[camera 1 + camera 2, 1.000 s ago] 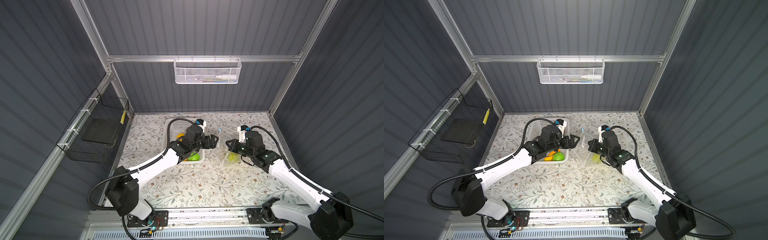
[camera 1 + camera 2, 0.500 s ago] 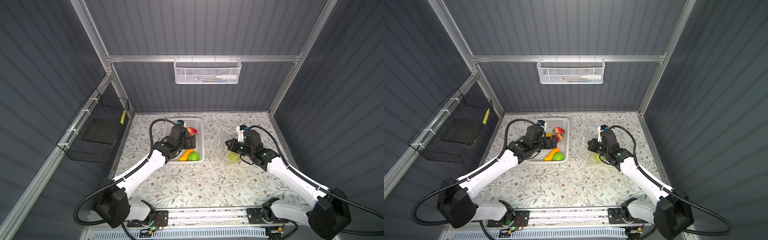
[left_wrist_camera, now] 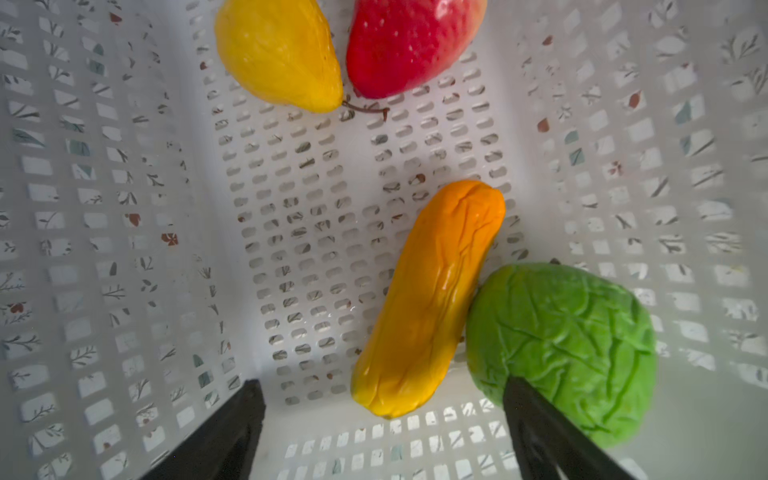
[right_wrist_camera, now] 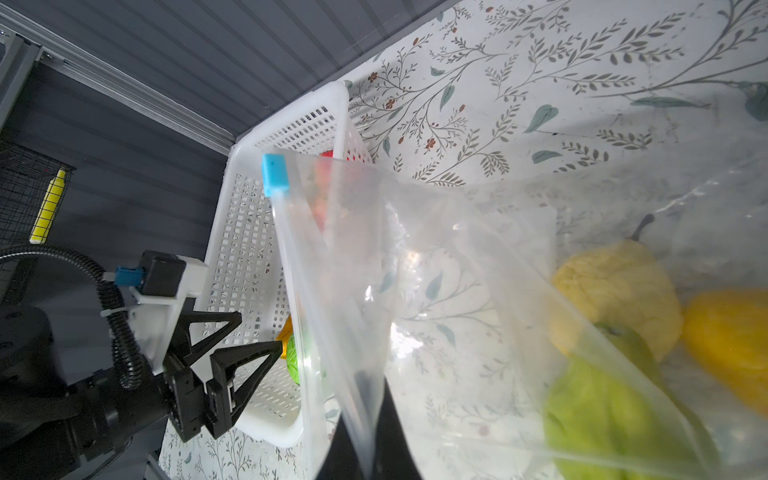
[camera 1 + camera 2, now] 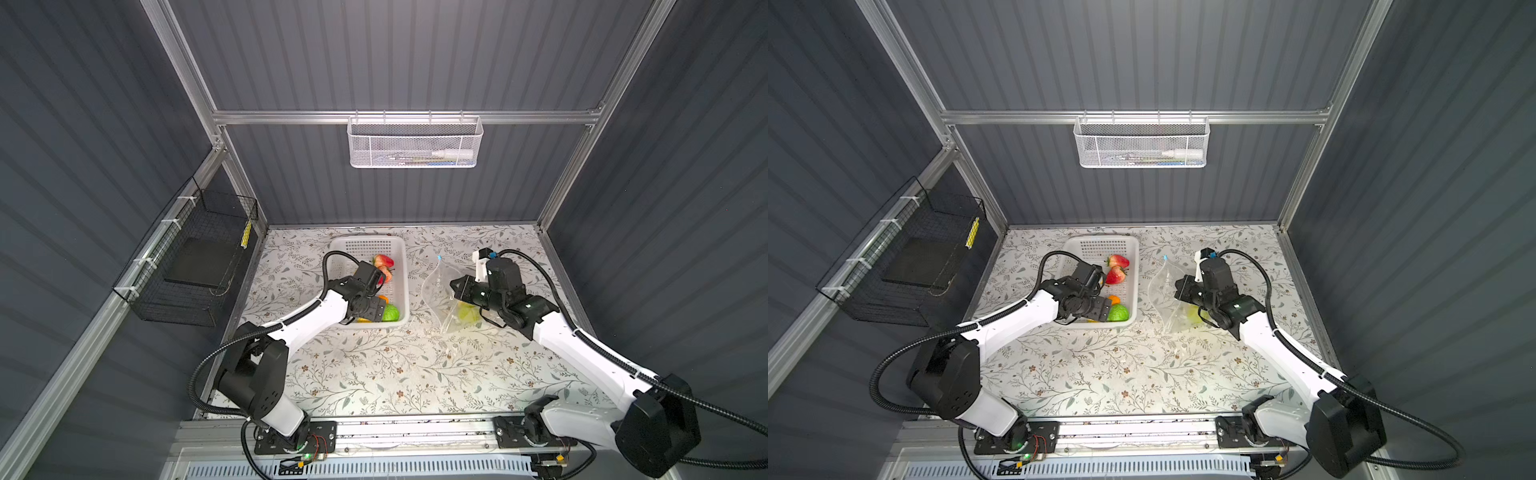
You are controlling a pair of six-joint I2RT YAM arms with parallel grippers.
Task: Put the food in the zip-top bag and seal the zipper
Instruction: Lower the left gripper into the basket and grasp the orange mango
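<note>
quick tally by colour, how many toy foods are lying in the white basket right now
red toy strawberries: 2
yellow pear-shaped toy fruit: 1
orange ridged toy gourd: 1
round green wrinkled toy fruit: 1
total in the white perforated plastic basket: 5

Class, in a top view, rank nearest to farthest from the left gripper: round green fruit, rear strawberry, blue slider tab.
1. Round green fruit, beside the left gripper, in the basket's front corner.
2. Rear strawberry, toward the basket's back.
3. Blue slider tab, right of the basket, on the bag.
</note>
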